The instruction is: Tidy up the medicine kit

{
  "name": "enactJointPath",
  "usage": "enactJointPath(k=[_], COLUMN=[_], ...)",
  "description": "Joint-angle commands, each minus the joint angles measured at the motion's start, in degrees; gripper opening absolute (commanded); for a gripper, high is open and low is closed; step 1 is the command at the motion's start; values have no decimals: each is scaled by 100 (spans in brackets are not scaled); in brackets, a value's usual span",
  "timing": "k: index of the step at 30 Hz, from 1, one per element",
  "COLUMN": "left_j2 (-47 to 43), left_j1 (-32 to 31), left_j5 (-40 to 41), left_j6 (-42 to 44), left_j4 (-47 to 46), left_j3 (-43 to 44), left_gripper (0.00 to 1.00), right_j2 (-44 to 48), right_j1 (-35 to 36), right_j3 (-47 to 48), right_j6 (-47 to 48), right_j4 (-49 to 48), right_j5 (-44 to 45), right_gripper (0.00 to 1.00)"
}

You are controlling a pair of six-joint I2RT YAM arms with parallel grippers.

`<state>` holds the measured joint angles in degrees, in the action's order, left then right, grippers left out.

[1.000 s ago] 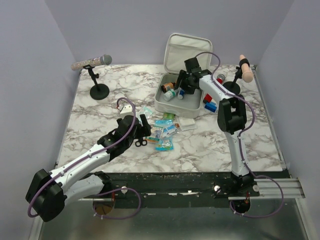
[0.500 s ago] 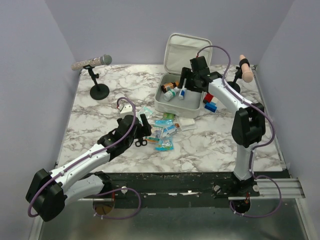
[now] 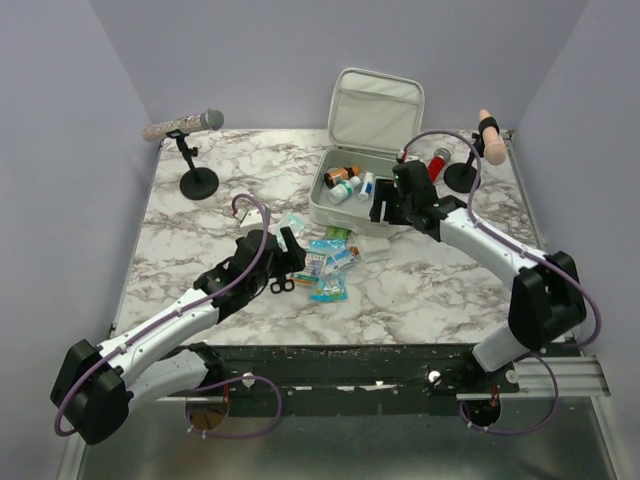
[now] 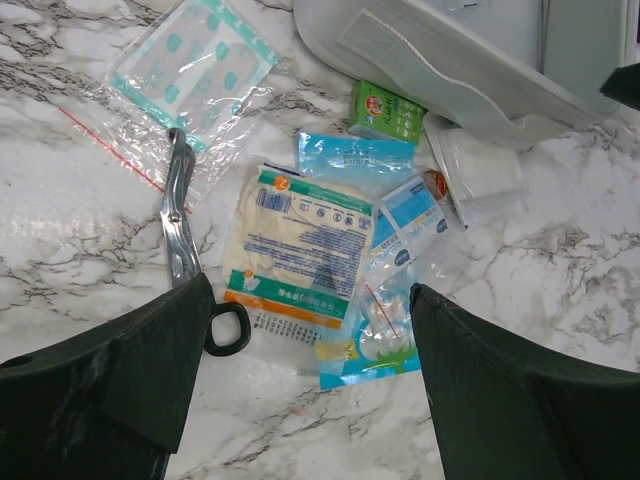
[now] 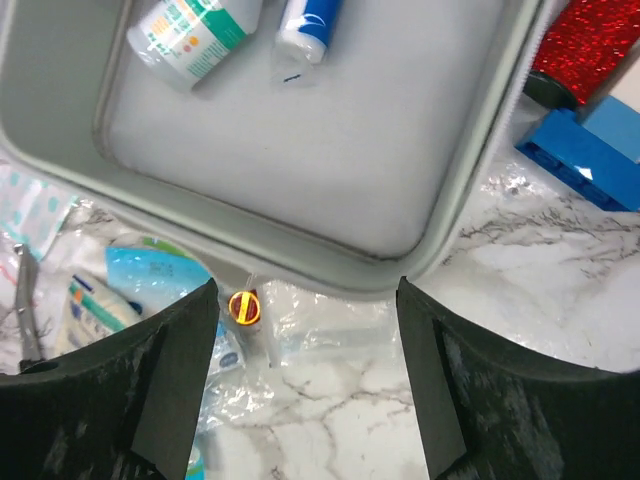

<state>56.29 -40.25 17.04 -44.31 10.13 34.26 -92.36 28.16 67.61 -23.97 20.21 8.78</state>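
The medicine kit (image 3: pixel 352 218) lies open at the back centre, its lid (image 3: pixel 377 108) standing up. Inside it lie a brown bottle (image 3: pixel 343 176), a white bottle (image 5: pixel 190 35) and a blue-capped white tube (image 5: pixel 305 25). My right gripper (image 5: pixel 305 300) is open and empty above the kit's near rim (image 5: pixel 300 255) and a clear bag (image 5: pixel 330 335) on the table. My left gripper (image 4: pixel 310 300) is open and empty over a pile of packets: a white packet (image 4: pixel 295 245), blue packets (image 4: pixel 355 155), a green box (image 4: pixel 385 108), a plaster bag (image 4: pixel 195 55) and scissors (image 4: pixel 180 215).
A microphone on a stand (image 3: pixel 185 125) is at the back left. A peach cylinder on a stand (image 3: pixel 488 137) and a red cylinder (image 5: pixel 590 50) are at the back right. Blue blocks (image 5: pixel 590 145) lie just right of the kit.
My right gripper has drawn back from over the kit's inside to its near rim, and the blue-capped tube now lies in the kit. The left arm has not moved.
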Motion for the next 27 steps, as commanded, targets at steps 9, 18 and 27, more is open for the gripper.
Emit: enactJointPath(k=[9,18,27], left_j2=[374,260,119], left_j1=[-18,-18,-18], left_j5=[-385,-359,-254], left_j6=[-271,-350,-262], left_j4=[-328,-187,-90], left_j3=[-7,-86,-130], left_gripper=[91,91,91], right_j2=[940,-36,-564], right_j1=[58,84,75], right_j3=[-1734,-1471,-1417], right_j6=[-144,-319,-433], right_j4=[-694,-922,-852], right_j5=[-112,89,-25], right_gripper=[80,79,51])
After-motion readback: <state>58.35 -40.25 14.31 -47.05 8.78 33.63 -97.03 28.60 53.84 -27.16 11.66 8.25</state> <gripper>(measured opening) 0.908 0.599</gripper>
